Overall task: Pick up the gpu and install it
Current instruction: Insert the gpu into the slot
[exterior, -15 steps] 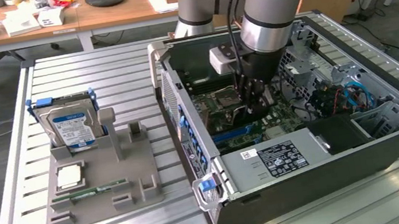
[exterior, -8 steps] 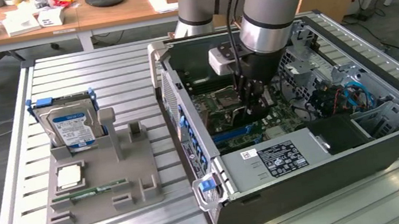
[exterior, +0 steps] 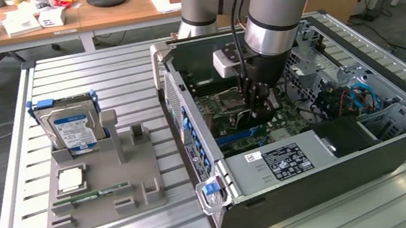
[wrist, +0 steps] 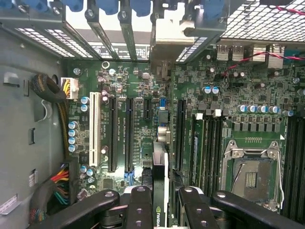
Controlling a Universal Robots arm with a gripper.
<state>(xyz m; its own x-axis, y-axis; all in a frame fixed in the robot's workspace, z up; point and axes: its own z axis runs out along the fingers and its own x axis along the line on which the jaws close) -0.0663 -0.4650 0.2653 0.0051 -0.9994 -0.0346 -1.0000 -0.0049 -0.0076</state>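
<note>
The gpu (wrist: 160,176) stands on edge inside the open computer case (exterior: 315,187), straight above the motherboard (wrist: 238,138). It appears as a thin dark strip with a green logo near its close end. The end effector (wrist: 162,210) pinches it, with one black finger (wrist: 140,207) pressed to each flat side of the card. The card lies along the same line as the long expansion slots. It sits between a black slot (wrist: 128,133) on one side and the memory slots (wrist: 209,143) on the other. I cannot tell whether its lower edge touches any slot. A white slot (wrist: 94,129) lies farther off, near a bundle of coloured wires (wrist: 59,183). The empty processor socket (wrist: 250,174), with its metal frame, lies beyond the memory slots.

In the exterior view the arm (exterior: 276,10) reaches down into the case, and the end effector (exterior: 257,107) sits low over the board, beside the socket. The power supply (exterior: 288,159), with its label, fills the near part of the case.

The case rests on a slatted metal bench (exterior: 87,70). On the exterior view's left, well apart from the case, a grey holder (exterior: 109,179) carries a hard drive (exterior: 73,128) standing upright. A square processor chip (exterior: 70,178) and a green RAM stick (exterior: 92,195) lie flat in its recesses.
</note>
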